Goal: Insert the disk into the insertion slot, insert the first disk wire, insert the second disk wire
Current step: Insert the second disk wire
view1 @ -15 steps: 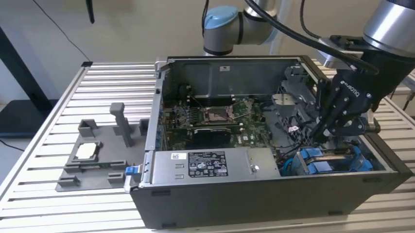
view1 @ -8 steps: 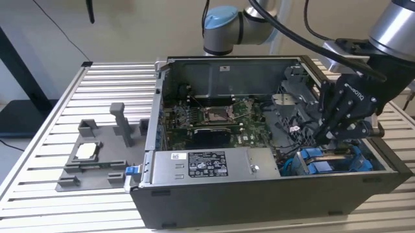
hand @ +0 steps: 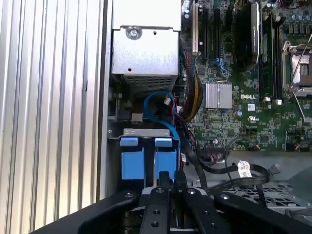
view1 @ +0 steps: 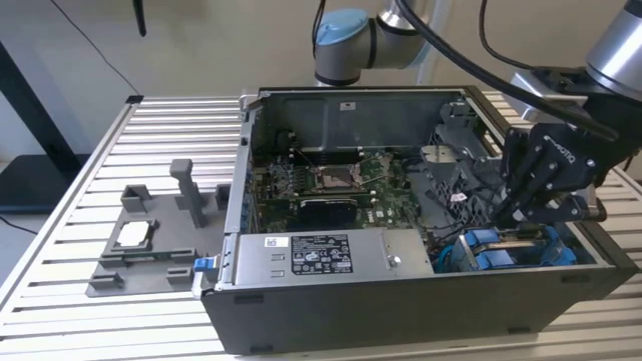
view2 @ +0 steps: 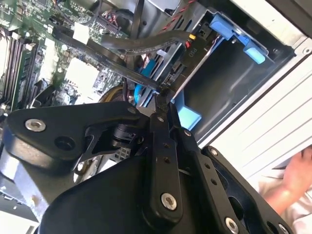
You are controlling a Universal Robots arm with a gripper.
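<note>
Your gripper (view1: 539, 208) hangs inside the open computer case (view1: 401, 301), at the corner on the exterior view's right, just above the drive cage. In the first wrist view its fingertips (hand: 173, 178) sit nearly closed, with a small gap between them. In the second wrist view the tips (view2: 161, 100) meet right at a flat black cable (view2: 107, 61); you cannot tell whether the cable is pinched between them or merely touching.

The insertion slot (hand: 146, 151) lies directly beneath the gripper, a grey metal bay beside the case wall. Two bright blue plastic pieces (hand: 165, 163) stand side by side in it. The disk's metal body cannot be made out there.

A thin blue wire (hand: 155, 100) loops from the cage towards the silver power-supply box (view1: 321, 256). The green motherboard (view1: 331, 184) fills the case floor.

On the slatted table (view1: 150, 128), right beside the case, a grey holder (view1: 150, 252) stands.

In the second wrist view, a person's hand (view2: 297, 175) rests at the table's edge.
</note>
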